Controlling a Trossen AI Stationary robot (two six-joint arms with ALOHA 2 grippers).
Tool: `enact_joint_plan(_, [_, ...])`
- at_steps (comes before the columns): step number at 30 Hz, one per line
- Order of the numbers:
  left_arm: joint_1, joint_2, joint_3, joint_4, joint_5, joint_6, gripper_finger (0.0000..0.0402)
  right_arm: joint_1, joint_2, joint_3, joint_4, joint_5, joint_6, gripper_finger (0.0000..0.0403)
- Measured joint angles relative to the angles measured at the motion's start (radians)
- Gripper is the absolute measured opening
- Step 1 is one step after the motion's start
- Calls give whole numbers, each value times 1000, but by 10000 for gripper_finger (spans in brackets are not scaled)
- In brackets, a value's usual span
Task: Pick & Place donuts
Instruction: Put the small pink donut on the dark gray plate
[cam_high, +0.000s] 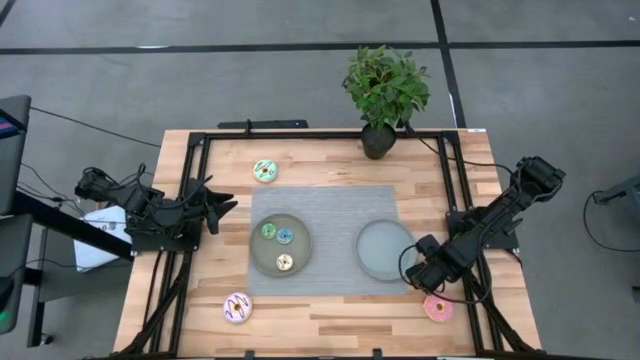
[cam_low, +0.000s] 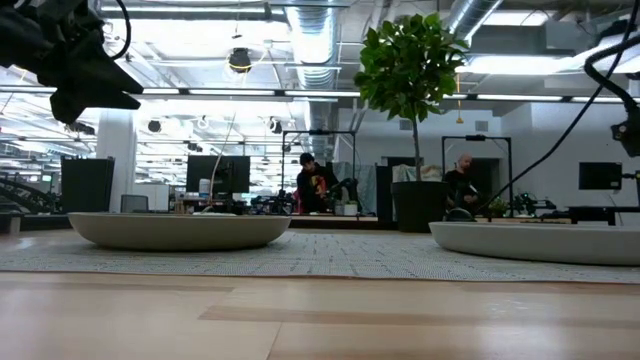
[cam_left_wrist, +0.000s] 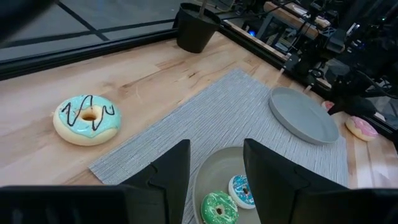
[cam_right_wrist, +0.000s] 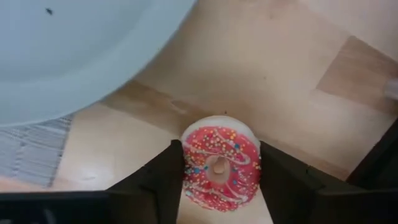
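My right gripper (cam_high: 432, 287) sits lower right of the high view, just off the corner of the grey mat (cam_high: 325, 240), directly above the pink donut (cam_high: 438, 309). In the right wrist view the pink donut (cam_right_wrist: 219, 168) lies between my two dark fingers (cam_right_wrist: 163, 177), flat on the wood; jaws are spread to either side of it, whether the pads touch it I can't tell. The empty grey plate (cam_high: 384, 249) is just beside it toward frame centre. My left gripper (cam_high: 222, 207) waits at the left edge of the mat, mid-left in the high view, fingers apart, holding nothing. Ahead of it is the left plate (cam_high: 279, 244) carrying three tiny donuts: green (cam_high: 268, 231), blue (cam_high: 285, 236) and yellow (cam_high: 284, 262). The mint-iced donut (cam_high: 265, 170) lies on bare wood above the mat's upper left corner; the purple-white donut (cam_high: 237, 307) lies on wood below the lower left corner. The potted plant (cam_high: 383, 95) stands at the table's top edge.
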Motion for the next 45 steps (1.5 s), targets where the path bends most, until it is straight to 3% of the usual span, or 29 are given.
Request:
enact_joint_plan(8, [0, 0, 0, 0, 1, 18, 142, 1, -2, 50, -8, 1, -41, 145])
enact_joint_plan(18, [0, 0, 0, 1, 29, 19, 142, 7, -10, 201, -93, -71, -183, 154])
enact_joint_plan(23, [0, 0, 0, 12, 70, 19, 142, -1, -10, 294, -51, 18, -224, 160])
enact_joint_plan(28, [0, 12, 0, 102, 173, 58, 142, -64, -10, 360, 70, 196, -310, 157])
enact_joint_plan(32, [0, 32, 0, 153, 239, 86, 142, -161, 1, 373, 282, 244, -479, 150])
enact_joint_plan(40, [0, 61, 0, 164, 381, 35, 142, -376, 79, 393, 765, 192, -863, 122])
enact_joint_plan(45, [0, 68, -1, 166, 444, 17, 142, -459, 222, 524, 794, 62, -1024, 109])
